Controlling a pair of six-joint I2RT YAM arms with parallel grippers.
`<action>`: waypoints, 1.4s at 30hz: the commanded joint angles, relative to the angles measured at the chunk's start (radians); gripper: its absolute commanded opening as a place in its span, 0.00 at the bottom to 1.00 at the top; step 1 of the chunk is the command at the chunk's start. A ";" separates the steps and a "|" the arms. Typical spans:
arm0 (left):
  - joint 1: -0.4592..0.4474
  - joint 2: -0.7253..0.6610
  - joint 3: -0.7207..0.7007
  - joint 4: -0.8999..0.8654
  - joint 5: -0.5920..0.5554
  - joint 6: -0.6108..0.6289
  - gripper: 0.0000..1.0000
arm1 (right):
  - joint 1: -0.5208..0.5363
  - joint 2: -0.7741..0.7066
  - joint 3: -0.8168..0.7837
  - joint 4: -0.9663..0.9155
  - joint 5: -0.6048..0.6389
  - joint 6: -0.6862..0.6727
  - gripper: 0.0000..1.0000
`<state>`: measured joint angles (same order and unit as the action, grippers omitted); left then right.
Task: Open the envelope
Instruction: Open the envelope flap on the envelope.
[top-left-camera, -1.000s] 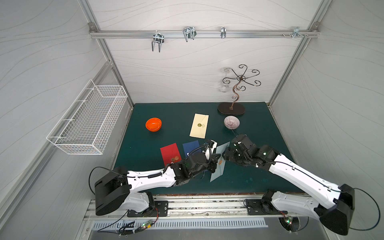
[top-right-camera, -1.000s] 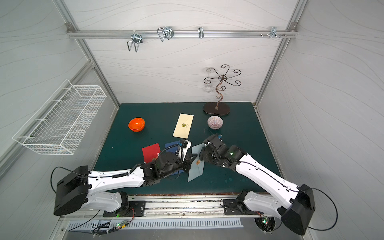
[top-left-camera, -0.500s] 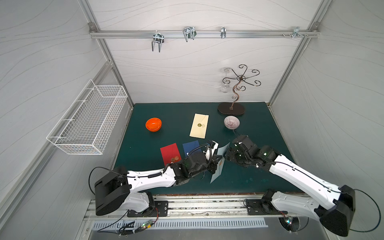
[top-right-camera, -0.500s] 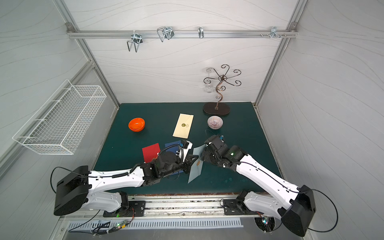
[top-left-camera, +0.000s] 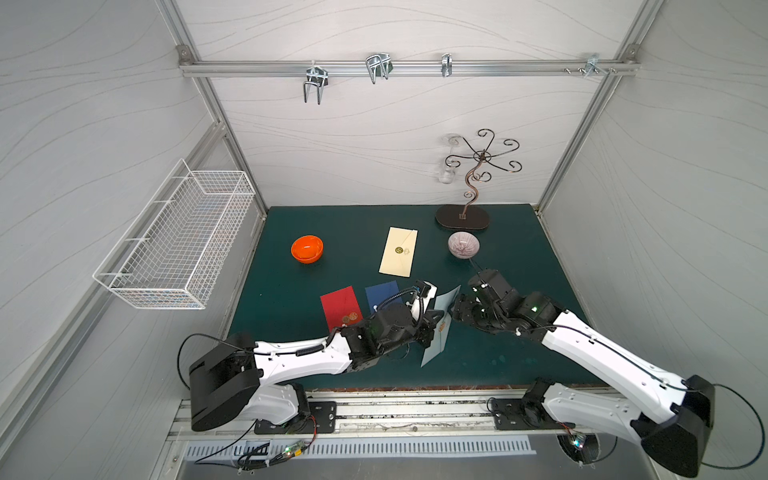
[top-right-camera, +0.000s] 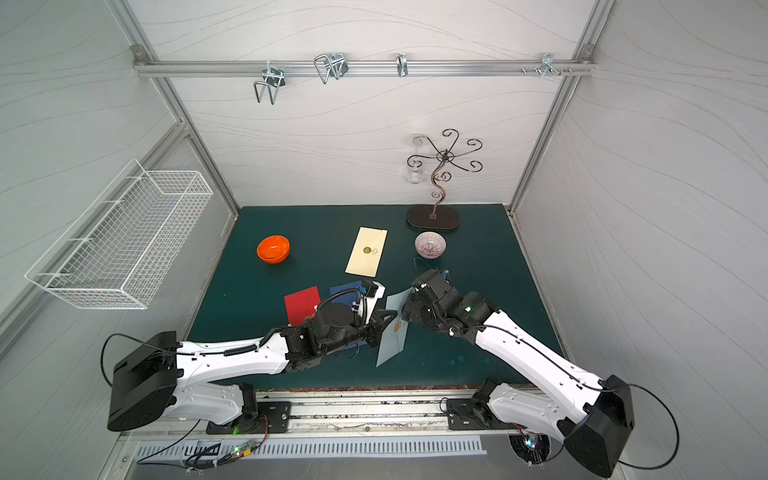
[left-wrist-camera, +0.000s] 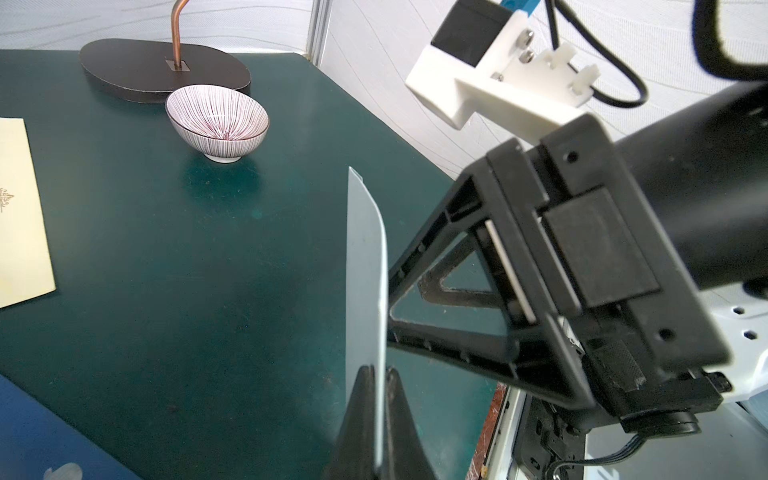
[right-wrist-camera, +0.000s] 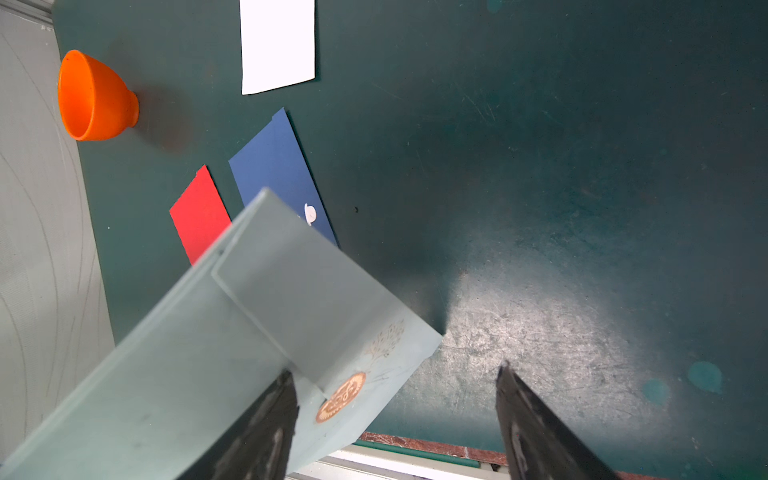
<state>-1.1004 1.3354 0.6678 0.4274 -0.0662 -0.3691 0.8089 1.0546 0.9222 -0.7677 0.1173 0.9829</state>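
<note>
A pale blue envelope stands on edge above the green mat, near the table's front. My left gripper is shut on its edge, and the sheet runs up between the two black fingers. The flap lies on the face turned to my right gripper and ends at a round copper seal. My right gripper is open beside the envelope. One finger rests against the face next to the seal. The other finger hangs free over the mat.
Red and dark blue envelopes lie flat beside my left arm, a cream one farther back. An orange bowl, a striped bowl and a curly metal stand sit at the back. A wire basket hangs on the left wall.
</note>
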 joint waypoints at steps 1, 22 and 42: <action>-0.009 -0.012 0.023 0.085 0.041 0.016 0.00 | -0.007 -0.032 0.007 0.068 -0.029 0.047 0.78; -0.009 -0.027 0.018 0.094 0.053 0.002 0.00 | -0.008 -0.011 -0.021 0.010 0.027 0.049 0.77; -0.009 -0.041 0.011 0.079 -0.011 0.020 0.00 | -0.008 -0.034 0.001 -0.056 0.084 0.016 0.77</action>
<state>-1.1007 1.3254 0.6674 0.4229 -0.0746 -0.3687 0.8047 1.0302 0.9028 -0.7624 0.1555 1.0176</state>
